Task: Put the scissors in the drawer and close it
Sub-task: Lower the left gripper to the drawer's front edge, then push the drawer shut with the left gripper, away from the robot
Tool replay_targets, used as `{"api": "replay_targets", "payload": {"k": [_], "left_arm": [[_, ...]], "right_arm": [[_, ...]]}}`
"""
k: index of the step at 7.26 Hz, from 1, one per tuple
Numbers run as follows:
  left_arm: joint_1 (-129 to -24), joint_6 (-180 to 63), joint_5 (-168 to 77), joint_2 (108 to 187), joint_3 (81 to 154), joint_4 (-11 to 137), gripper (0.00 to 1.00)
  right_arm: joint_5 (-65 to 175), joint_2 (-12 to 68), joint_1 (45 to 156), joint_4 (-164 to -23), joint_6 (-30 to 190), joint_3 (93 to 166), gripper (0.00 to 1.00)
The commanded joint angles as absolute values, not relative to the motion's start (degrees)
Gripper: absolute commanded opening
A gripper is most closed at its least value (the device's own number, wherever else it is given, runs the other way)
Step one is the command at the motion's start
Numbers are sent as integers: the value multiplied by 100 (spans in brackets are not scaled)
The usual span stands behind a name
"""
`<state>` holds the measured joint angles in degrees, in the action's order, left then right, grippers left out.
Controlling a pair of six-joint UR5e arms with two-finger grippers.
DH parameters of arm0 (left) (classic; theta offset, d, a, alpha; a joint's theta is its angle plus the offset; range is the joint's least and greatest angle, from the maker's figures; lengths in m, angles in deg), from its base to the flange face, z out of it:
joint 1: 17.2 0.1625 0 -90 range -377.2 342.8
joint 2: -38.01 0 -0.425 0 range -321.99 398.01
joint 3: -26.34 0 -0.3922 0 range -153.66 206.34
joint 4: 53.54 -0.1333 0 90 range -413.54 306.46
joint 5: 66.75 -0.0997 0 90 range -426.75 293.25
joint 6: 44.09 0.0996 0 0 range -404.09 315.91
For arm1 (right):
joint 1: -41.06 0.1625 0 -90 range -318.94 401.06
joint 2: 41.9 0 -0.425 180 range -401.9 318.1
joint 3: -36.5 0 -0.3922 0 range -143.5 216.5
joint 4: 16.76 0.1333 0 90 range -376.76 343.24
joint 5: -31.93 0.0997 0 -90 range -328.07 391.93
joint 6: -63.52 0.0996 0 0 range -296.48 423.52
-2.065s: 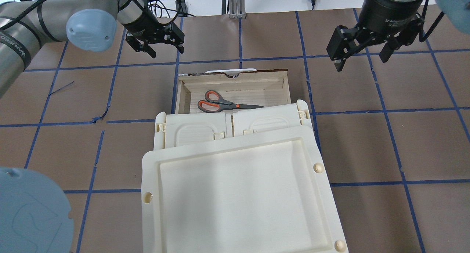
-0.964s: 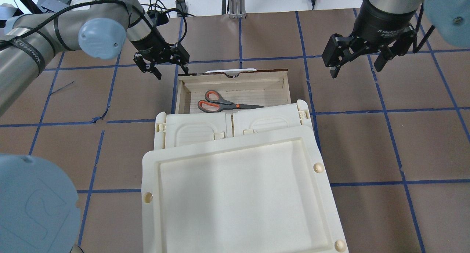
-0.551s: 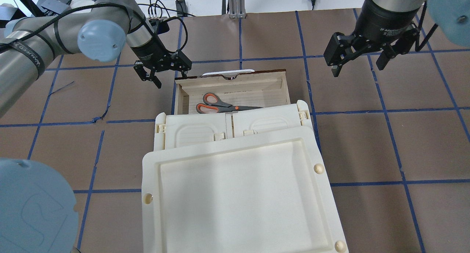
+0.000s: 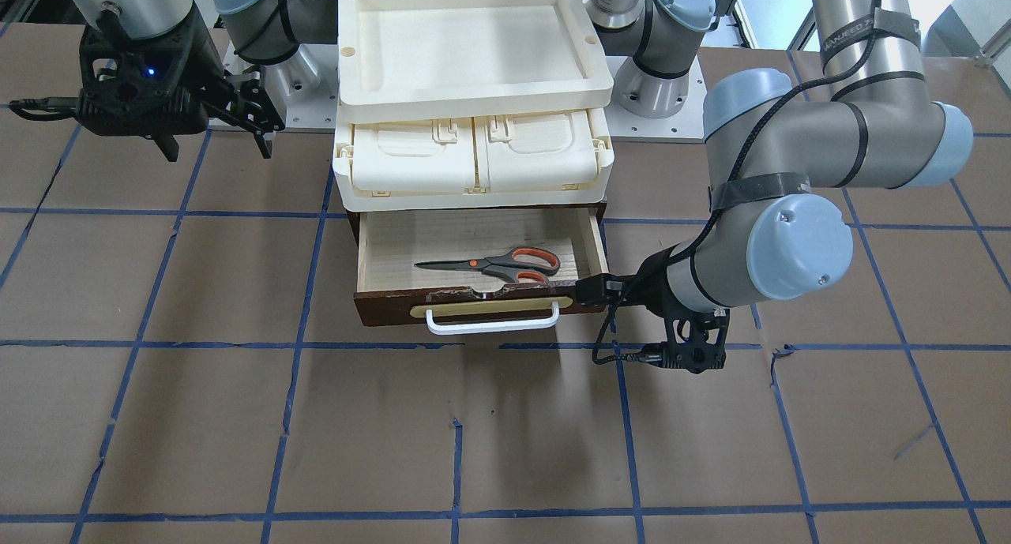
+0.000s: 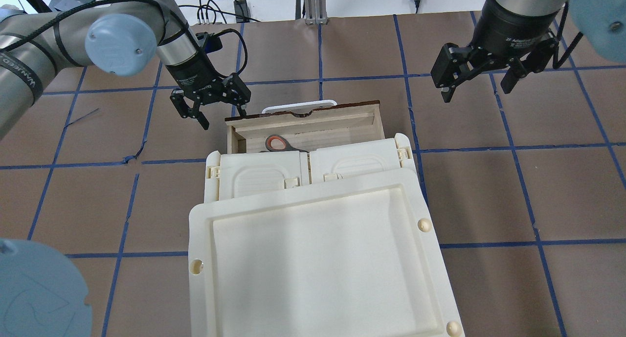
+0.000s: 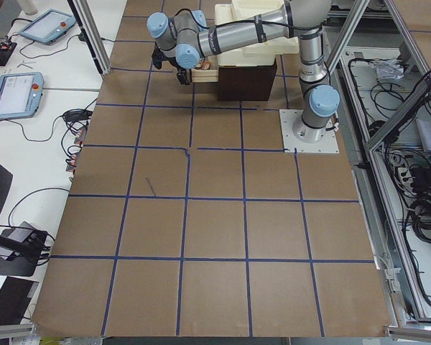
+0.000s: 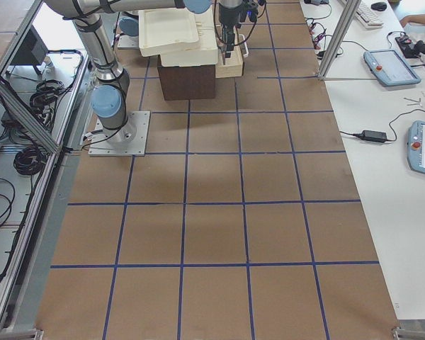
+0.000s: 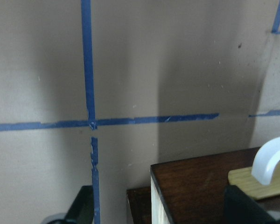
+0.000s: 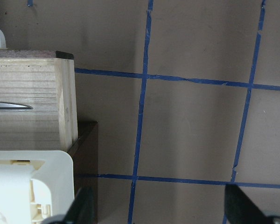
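The scissors [image 4: 497,264] lie flat inside the drawer [image 4: 379,248], which stands partly open under the cream case. In the overhead view only one orange-lined loop of the scissors [image 5: 275,144] shows past the case edge. My left gripper [image 5: 222,117] is open and empty, with one finger against the left end of the drawer's dark front [image 5: 303,111]; it also shows in the front view [image 4: 624,295]. The left wrist view shows that front corner [image 8: 196,186] and the white handle [image 8: 270,154]. My right gripper [image 5: 477,85] is open and empty, above the table right of the drawer.
A cream latched case [image 5: 303,173] sits on the dark cabinet, and a cream tray [image 5: 200,239] rests on top of it. The brown table [image 5: 513,190] has blue tape lines. Cables lie at the far edge behind the left arm.
My left gripper has come down against the drawer front and pushed the drawer partway in. The scissors are now mostly hidden by the case in the overhead view. The right gripper has barely moved.
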<state>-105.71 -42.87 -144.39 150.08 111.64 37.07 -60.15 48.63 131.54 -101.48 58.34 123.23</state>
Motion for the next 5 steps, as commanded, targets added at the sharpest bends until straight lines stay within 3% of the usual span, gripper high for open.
{"api": "replay_targets", "payload": {"k": [1, 5], "left_arm": [[-10571, -4312, -14436, 14937, 11230, 3875, 100], [-10571, -4416, -14453, 14884, 11441, 4093, 100]], "right_arm": [[-6000, 4854, 13159, -10149, 5834, 12342, 100], [-6001, 4863, 13159, -10149, 5834, 12324, 100]]}}
